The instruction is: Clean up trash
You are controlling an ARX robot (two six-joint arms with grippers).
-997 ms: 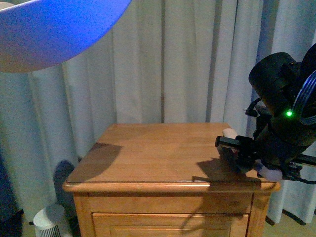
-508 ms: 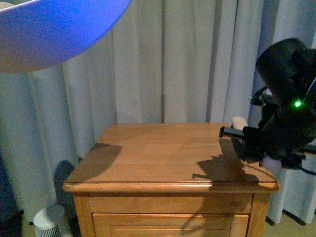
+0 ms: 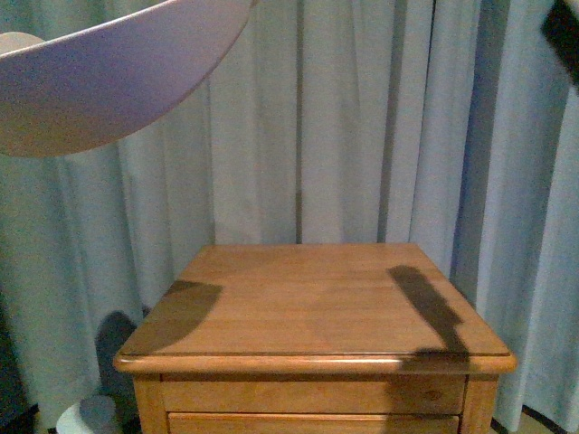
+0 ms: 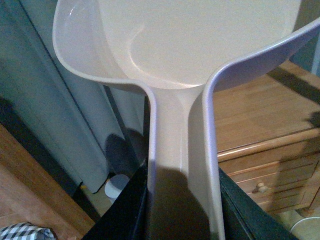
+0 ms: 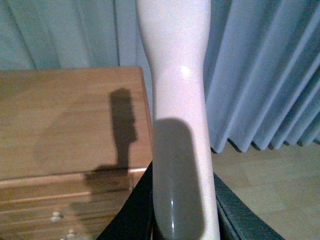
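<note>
left gripper (image 4: 182, 212): clamped on the dustpan (image 4: 200, 40) handle, black jaws pressing it from both sides
dustpan: held up high, with the scoop hanging above and to the left of the cabinet (image 3: 308, 298) in the front view
right gripper (image 5: 182, 210): closed around a pale handle (image 5: 175, 75); can't see what's on its far end
trash: honestly can't tell where it is, none of the three views catch it
cabinet: wooden, a couple of shadows across the top, standing right in front of the curtain (image 3: 362, 117)
floor stuff: small white round thing (image 3: 86, 418) near the cabinet's left side, plus a bit of checked cloth (image 4: 22, 232)
</note>
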